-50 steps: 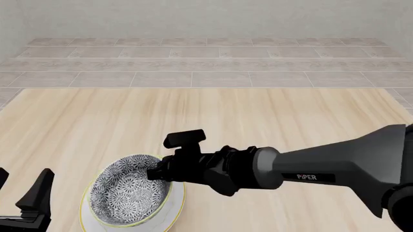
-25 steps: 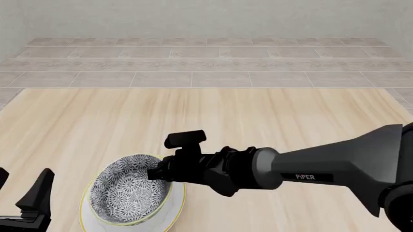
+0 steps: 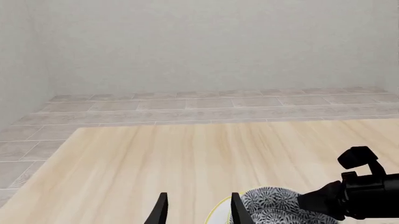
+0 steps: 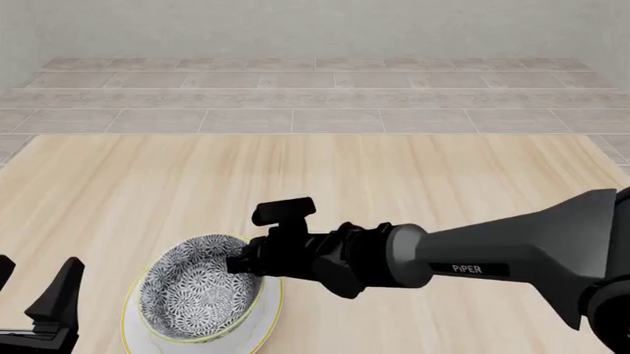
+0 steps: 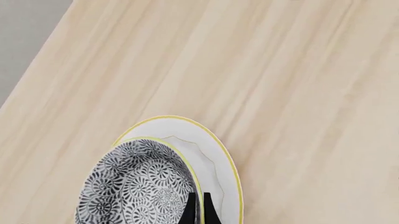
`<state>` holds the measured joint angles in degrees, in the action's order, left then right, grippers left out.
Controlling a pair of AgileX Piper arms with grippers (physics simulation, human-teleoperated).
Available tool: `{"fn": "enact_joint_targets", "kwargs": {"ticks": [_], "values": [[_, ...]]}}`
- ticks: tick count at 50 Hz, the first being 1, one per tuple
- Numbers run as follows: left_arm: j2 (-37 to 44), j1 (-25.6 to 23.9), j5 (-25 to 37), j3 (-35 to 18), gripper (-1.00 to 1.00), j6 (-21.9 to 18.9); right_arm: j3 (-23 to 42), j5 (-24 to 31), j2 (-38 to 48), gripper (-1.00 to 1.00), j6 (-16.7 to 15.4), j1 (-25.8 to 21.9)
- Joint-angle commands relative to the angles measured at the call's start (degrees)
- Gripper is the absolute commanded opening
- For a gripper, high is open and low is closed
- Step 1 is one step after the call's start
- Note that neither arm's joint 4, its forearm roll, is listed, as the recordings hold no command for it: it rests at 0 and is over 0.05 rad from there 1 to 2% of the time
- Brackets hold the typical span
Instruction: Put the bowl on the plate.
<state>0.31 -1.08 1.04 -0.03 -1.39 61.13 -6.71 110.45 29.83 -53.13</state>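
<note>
The black-and-white patterned bowl [image 4: 197, 295] sits on the white yellow-rimmed plate [image 4: 268, 321] near the table's front left, off-centre on it. My right gripper [image 4: 236, 264] reaches in from the right. In the right wrist view its fingers [image 5: 190, 205] pinch the rim of the bowl [image 5: 137, 182], with the plate [image 5: 212, 154] showing beyond. My left gripper [image 4: 40, 310] stands open at the bottom left, apart from the plate and holding nothing. The left wrist view shows its fingertips [image 3: 160, 210] spread, beside the bowl [image 3: 274, 200] and the plate's edge [image 3: 218, 212].
The light wooden table [image 4: 315, 177] stretches ahead. Beyond its far edge lies a tiled floor [image 4: 315, 96]. The long right arm [image 4: 512, 258] crosses the table's front right.
Almost nothing has changed; the right arm has shifted only a hair, still holding the bowl's rim over the plate. The left gripper has stayed put.
</note>
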Motion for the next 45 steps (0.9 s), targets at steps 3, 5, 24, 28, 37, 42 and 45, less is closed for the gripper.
{"fn": "enact_joint_targets", "kwargs": {"ticks": [3, 5, 24, 28, 37, 42, 45], "values": [[0.0, -0.3, 0.0, 0.0, 1.00, -0.1, 0.2, 0.1, -0.3, 1.00, -0.6, 0.2], [0.0, -0.3, -0.1, 0.0, 1.00, 0.0, 0.2, 0.2, -0.3, 1.00, -0.7, 0.3], [0.0, -0.2, -0.2, 0.0, 1.00, 0.0, -0.1, 0.4, -1.0, 1.00, -1.4, 0.3], [0.0, -0.2, -0.2, 0.0, 1.00, 0.0, -0.1, 0.8, -1.6, 1.00, -1.7, 0.5], [0.1, -0.2, -0.2, 0.0, 1.00, -0.1, -0.1, 1.2, -2.2, 1.00, -2.2, 0.9], [0.2, -0.2, -0.2, 0.0, 1.00, -0.1, -0.3, 1.3, -2.8, 1.00, -2.4, 1.1], [0.2, -0.2, -0.2, 0.0, 1.00, -0.1, -0.3, 1.3, -3.1, 1.00, -2.5, 1.2]]}}
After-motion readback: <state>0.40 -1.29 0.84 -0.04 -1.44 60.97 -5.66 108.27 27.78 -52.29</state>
